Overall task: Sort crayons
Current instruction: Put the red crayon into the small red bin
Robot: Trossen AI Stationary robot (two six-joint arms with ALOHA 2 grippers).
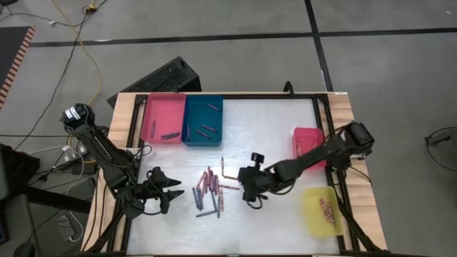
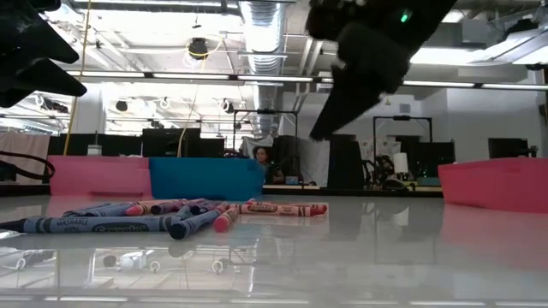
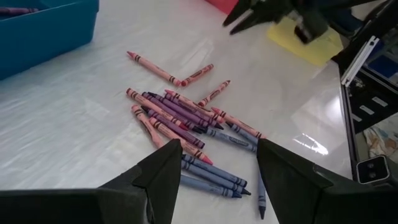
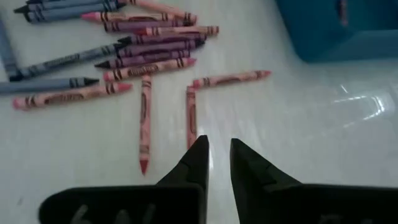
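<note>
- Nearest to the low camera lie grey-blue crayons [image 2: 94, 224], flat on the counter [image 1: 278, 135]; they belong to the loose pile of crayons [image 1: 212, 191] in the middle, between my two arms.
- Sorting is, as I judge it, only begun: a few crayons lie in the pink tray [image 1: 163, 118], a few in the blue tray [image 1: 203, 120], and some in the yellow tray [image 1: 321, 211]. What the red tray [image 1: 309, 139] holds I cannot tell.
- Most of the work is left; the pile has many red, pink, purple and grey-blue sticks mixed together.
- My right gripper [image 4: 216, 163] hangs well above the counter beside the pile, its fingers nearly closed with a narrow gap, and it holds nothing. One red crayon [image 4: 191, 115] lies just in front of its tips.
- My left gripper [image 3: 217, 165] hangs at the other side of the pile with fingers half open, empty.
- Wrappers carry printed labels, but the words are too small for me to read with certainty; I name no brand.
</note>
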